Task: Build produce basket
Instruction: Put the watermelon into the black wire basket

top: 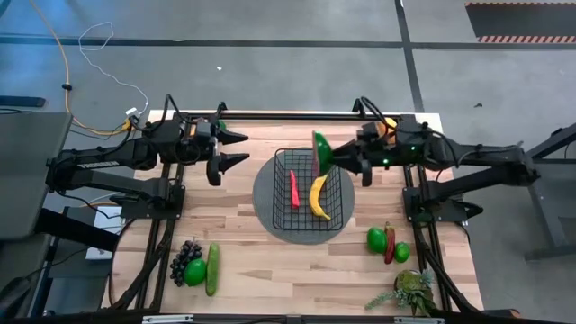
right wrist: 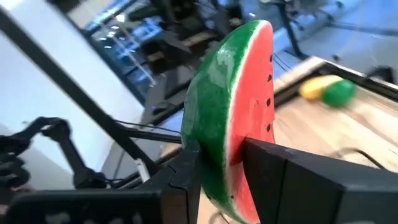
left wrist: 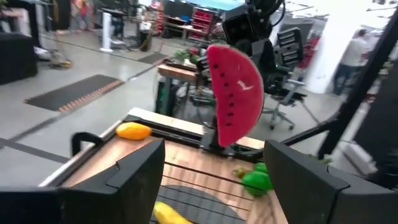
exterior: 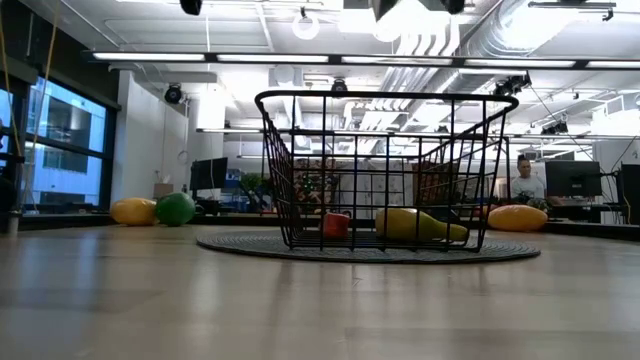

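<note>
Right tool: clenched on the watermelon slice, held in the air above the far right corner of the basket; one finger presses the slice's green rind, the other its red face.
Left tool: released, fingers spread, nothing between them; stationed over the table to the left of the basket, well apart from it.
Basket: stands on the round grey mat at table centre.
Basket contents: red chili and yellow banana, side by side on the floor.
Front left of table: grapes, green fruit, cucumber, clustered.
Front right of table: two green fruits with a second chili between them; leafy plant nearer the edge.
</note>
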Robot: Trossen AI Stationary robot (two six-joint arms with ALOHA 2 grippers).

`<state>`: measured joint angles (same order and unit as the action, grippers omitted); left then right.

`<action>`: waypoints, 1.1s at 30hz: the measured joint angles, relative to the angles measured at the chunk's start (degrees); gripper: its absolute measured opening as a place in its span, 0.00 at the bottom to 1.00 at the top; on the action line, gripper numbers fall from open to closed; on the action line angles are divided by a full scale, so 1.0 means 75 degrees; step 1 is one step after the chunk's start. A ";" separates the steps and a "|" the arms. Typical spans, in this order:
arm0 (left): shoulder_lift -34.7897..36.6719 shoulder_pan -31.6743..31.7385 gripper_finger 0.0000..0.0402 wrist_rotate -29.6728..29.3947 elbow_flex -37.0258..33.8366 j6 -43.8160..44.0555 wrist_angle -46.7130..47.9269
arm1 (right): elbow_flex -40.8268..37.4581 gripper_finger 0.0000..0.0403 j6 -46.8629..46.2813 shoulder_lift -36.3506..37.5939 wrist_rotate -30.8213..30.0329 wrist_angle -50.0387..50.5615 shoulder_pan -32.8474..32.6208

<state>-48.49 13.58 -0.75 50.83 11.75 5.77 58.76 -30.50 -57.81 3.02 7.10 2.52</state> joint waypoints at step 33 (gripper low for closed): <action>0.0001 -0.0001 0.66 0.0673 0.0000 0.0216 -0.0010 | 0.0003 0.21 -0.1902 -0.0722 0.0091 -0.0564 -0.0230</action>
<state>-48.49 13.58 4.29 50.83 13.37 5.69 58.78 -44.77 -63.22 3.70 2.87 0.80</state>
